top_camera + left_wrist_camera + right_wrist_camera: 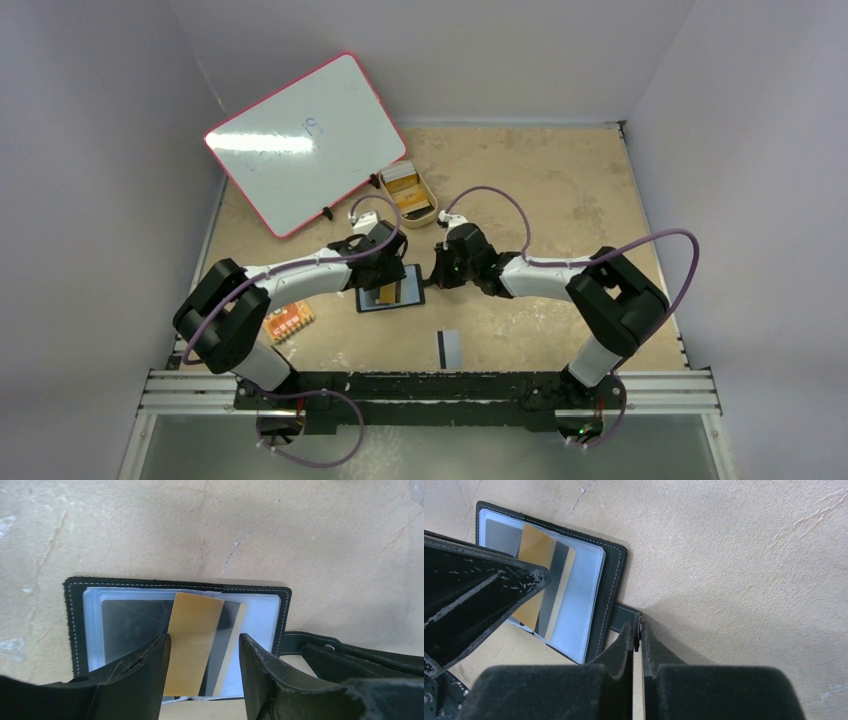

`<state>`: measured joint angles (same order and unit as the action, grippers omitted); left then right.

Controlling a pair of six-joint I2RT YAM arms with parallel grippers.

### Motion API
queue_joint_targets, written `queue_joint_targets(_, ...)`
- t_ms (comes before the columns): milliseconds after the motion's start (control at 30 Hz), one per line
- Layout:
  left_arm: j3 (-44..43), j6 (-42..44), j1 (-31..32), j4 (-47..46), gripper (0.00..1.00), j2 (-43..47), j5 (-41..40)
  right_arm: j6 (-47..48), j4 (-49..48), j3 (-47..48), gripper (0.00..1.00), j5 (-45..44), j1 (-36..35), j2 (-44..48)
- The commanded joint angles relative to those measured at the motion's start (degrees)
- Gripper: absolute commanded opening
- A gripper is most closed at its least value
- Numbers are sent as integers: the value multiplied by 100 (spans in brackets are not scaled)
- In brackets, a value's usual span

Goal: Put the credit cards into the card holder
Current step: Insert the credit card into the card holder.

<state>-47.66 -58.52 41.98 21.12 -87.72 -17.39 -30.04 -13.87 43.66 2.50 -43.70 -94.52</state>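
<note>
Two robot arms meet over an open black card holder [75, 625] lying flat at the middle of a tan table [560, 190]. The left gripper [204, 640] reaches over the holder from the near-left. Its fingers [150, 670] stand about half apart, with an orange-gold card [192, 630] held between them by its two long edges. The card bears a dark stripe along its right side and lies slightly tilted, its far end over the holder's clear pockets. A grey card [130, 622] shows through the pocket to its left.

The right gripper [637, 627] comes in from the right with its jaws closed together. Its tips rest on the end of the holder's snap tab [623, 614], which sticks out from the right edge. Whether the tab is pinched between the tips or only pressed down cannot be told.

A pale card with a black stripe [449, 347] lies alone on the table, near and to the right of the holder. More cards [405, 185] sit in a tan tray [430, 213] on the far side. A pink-framed whiteboard [305, 140] lies at the far left, and a small orange notebook [290, 320] lies by the left arm.
</note>
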Motion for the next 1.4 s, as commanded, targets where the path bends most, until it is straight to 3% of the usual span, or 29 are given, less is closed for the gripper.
queue_joint_targets(0,109,-258,-42,-566,52,155,362,-97,-173,-54,0,-31,2,38)
queue_joint_targets(467,341,-811,-42,-1488,51,120,1194,-432,-247,-199,0,19,2,55)
queue_joint_targets(733,-83,-375,-49,-208,51,443,413,-641,-108,-393,0,-178,20,402)
queue_joint_targets(1367,43,-311,-35,-571,55,51,764,-620,-134,-365,0,-39,20,368)
